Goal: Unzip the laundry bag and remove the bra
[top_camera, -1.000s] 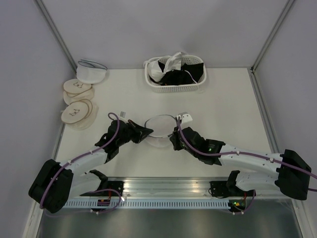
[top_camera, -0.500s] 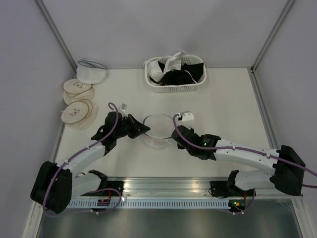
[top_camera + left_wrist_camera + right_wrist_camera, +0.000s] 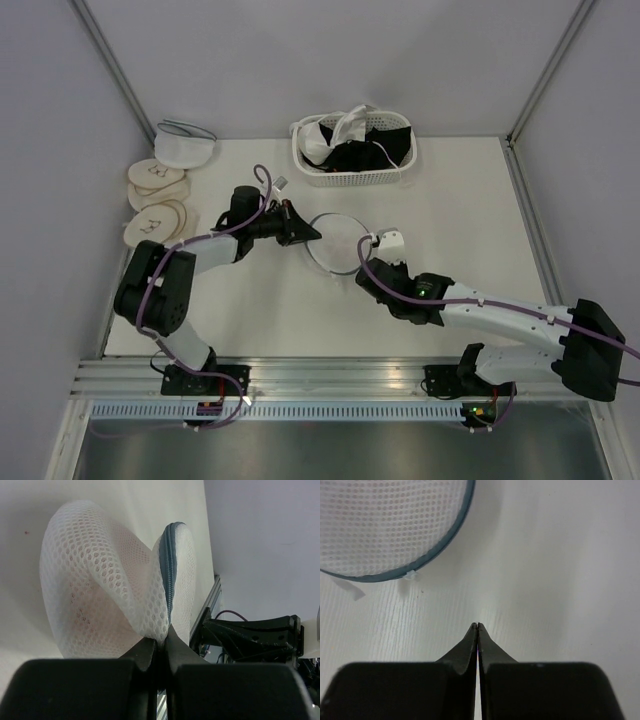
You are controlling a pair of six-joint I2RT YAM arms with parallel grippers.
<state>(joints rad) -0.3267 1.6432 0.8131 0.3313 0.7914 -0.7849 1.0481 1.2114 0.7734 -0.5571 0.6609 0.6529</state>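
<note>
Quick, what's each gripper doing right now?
Left gripper: closed, pinching the laundry bag mesh.
Right gripper: closed, holding nothing.

A white table [image 3: 470, 200] with a faint wood grain fills the enclosure, closed in by 3 plain pale grey walls [image 3: 330, 60]. 2 slanted aluminium posts [image 3: 113, 75] mark the back corners. A metal rail [image 3: 340, 375] along the near edge reflects soft, even light.

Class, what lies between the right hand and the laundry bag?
Only bare table, seen in the right wrist view; the shut hand is clear of the bag.
</note>
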